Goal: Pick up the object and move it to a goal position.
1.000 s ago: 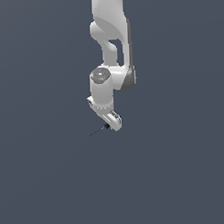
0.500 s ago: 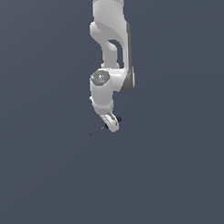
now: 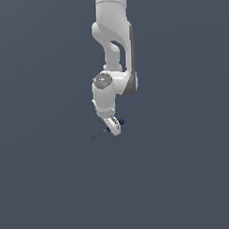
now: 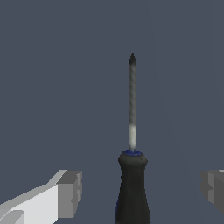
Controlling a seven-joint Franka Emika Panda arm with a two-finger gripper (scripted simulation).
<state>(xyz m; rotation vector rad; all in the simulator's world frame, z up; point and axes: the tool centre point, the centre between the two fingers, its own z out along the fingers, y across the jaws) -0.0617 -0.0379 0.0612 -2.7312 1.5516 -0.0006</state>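
The object is a small screwdriver with a black handle (image 4: 132, 188), a blue collar and a thin grey shaft (image 4: 132, 100). In the wrist view it lies between my two fingers, with a gap on each side. My gripper (image 4: 141, 191) is open, with one fingertip (image 4: 69, 192) and the other fingertip (image 4: 213, 187) on either side of the handle. In the exterior view my gripper (image 3: 114, 127) points down onto the tool. The shaft (image 3: 99, 134) sticks out toward that view's left and the bluish end (image 3: 121, 121) shows to the right.
A plain dark grey-blue floor (image 3: 53, 184) fills both views. The white arm (image 3: 115, 46) comes down from the top of the exterior view.
The gripper has sunk slightly, closing in over the screwdriver. The screwdriver has not moved.
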